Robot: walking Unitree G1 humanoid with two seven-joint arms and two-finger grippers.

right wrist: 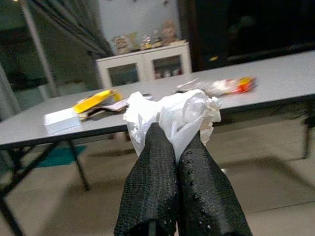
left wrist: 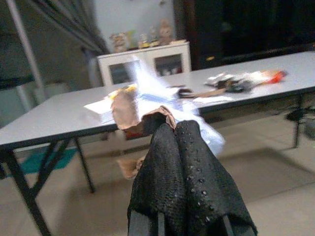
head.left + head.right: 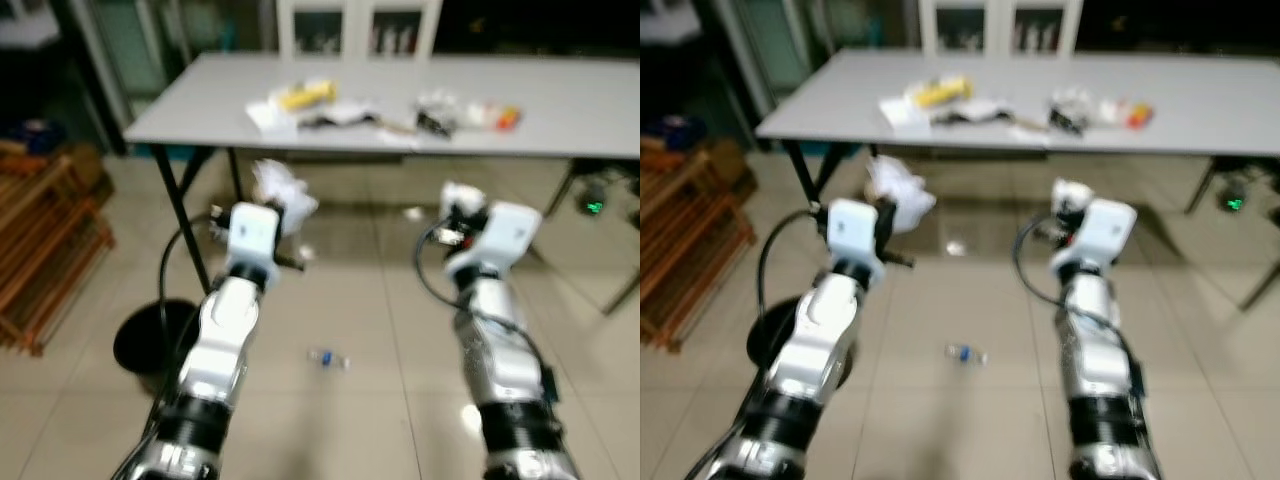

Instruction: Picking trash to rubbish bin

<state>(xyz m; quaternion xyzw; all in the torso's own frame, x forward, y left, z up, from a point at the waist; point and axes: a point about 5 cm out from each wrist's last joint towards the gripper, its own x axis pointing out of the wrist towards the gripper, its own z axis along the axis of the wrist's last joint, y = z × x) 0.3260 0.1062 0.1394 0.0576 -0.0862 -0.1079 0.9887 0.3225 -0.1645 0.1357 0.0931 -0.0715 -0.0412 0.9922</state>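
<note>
White crumpled plastic (image 1: 173, 114) sits pinched at the tips of the right claw (image 1: 177, 147), whose two black fingers are pressed together around it; in the left eye view this claw is right of centre, raised above the tiled floor (image 3: 380, 400). Left of centre, the left claw (image 2: 170, 129) is likewise closed, clamping a wad of brown paper and pale wrapping (image 2: 129, 112) that shows in the head views as a whitish bundle just below the desk edge.

Across the top of the frame runs the grey desk (image 3: 560, 110), still littered: a yellow wrapper with white papers (image 3: 300, 100) in its left half, and a dark and white heap with an orange-red packet (image 3: 470, 113) toward its right. A black rubbish bin (image 3: 150, 340) stands on the floor at lower left, beside the desk's black leg and partly behind the left arm. A small bottle (image 3: 328, 358), clear with blue on it, lies on the tiles between the two arms, low in the frame. Wooden racks (image 3: 45, 240) fill the left edge.
</note>
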